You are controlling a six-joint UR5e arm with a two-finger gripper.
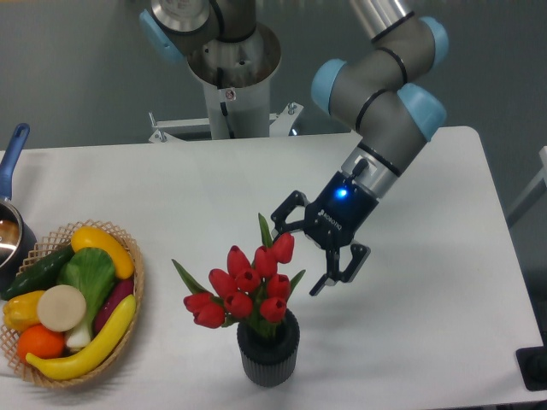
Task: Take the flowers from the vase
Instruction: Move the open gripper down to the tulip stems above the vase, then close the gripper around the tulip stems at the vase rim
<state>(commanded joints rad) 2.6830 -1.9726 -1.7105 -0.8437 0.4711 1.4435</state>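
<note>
A white worktop [171, 196] with rounded corners fills most of the view, set against a plain grey wall and floor behind it. At the far edge stands the arm's metal base column [229, 77] on a bracket, and from the upper right the grey arm [385, 94] with pale blue joint caps reaches down over the middle of the surface.

At the left edge sits a woven wicker basket [132, 282], heaped with toy produce: a long yellow banana [90, 342] along the front, a leafy green piece [85, 278], a dark green cucumber [38, 271], a yellow pepper-like piece [102, 248] at the back, a white round slice [60, 307], an orange fruit [38, 342] and a purple piece tucked beside the banana. Just behind the basket, cut off by the left border, is a metal saucepan [10, 235] with a blue handle [13, 154] pointing away.

Near the front centre stands the vase [268, 352], a small dark ribbed pot, upright. The flowers [248, 286] are in it: red tulip buds with pointed green leaves, spreading wider than the pot's mouth and leaning to the left.

The hand [312, 248] is black with a blue light glowing on its body. Its two fingers are spread apart, one above the topmost bud and one to the right of the bunch, with the upper right part of the flowers close between them; whether a finger touches a bud cannot be told.
</note>
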